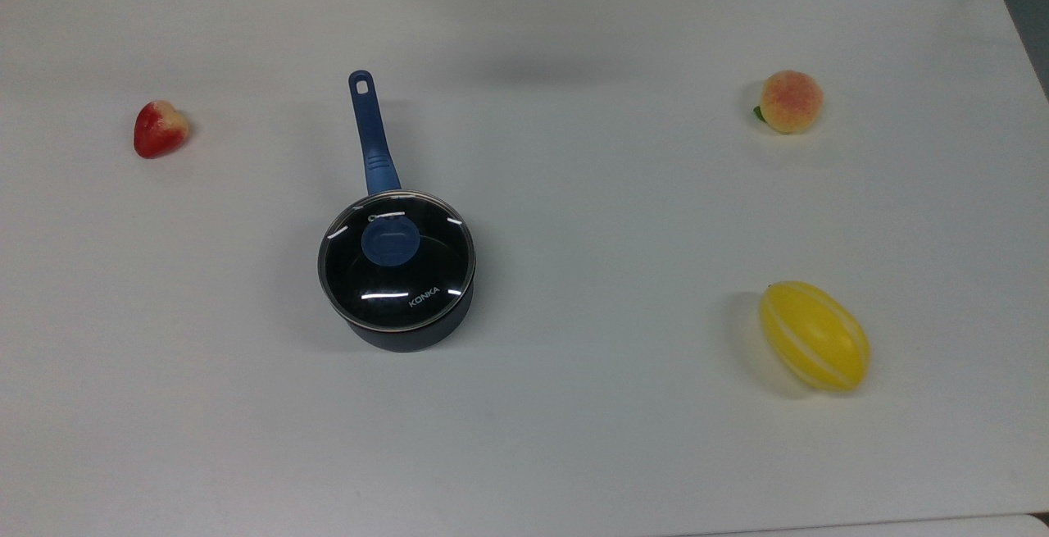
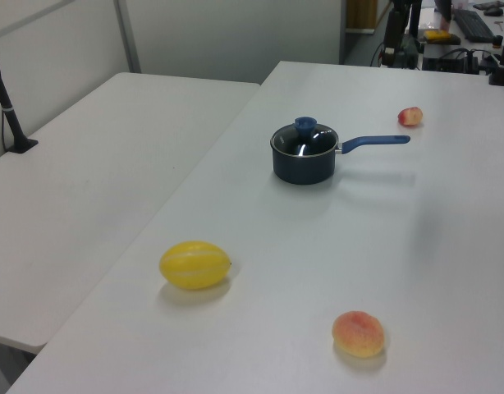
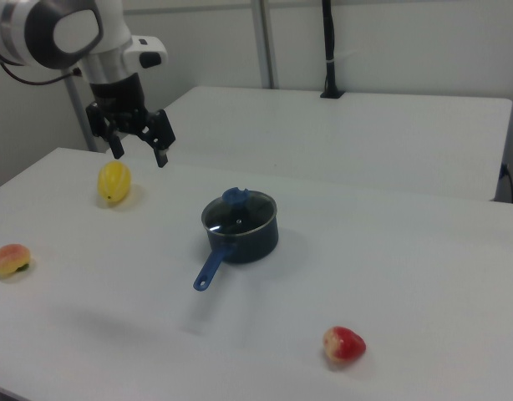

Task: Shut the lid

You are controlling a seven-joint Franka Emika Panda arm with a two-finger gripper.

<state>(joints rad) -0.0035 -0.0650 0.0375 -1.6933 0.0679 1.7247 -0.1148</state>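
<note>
Lid first, operator: in the top view you see the round clear glass lid with blue knob and white KONKA lettering (image 1: pixel 397 261) seated flat on the black saucepan with the long blue handle (image 1: pixel 373 139), its metal rim matching the pan's rim all round. On the white counter (image 1: pixel 574 193) a red strawberry-shaped toy (image 1: pixel 160 129) lies well off at the top view's left, a pink-orange peach (image 1: pixel 789 101) and a yellow striped melon (image 1: pixel 814 335) well apart at the top view's right.

From the left view you find the lid (image 2: pixel 304 137) level on the pan, knob upright, melon (image 2: pixel 194 264) and peach (image 2: pixel 358 333) nearer the camera.

In the right view your black two-finger claw (image 3: pixel 139 149) hangs spread open and empty above the counter, beside the melon (image 3: pixel 113 181), clear of the lid (image 3: pixel 238 211).
</note>
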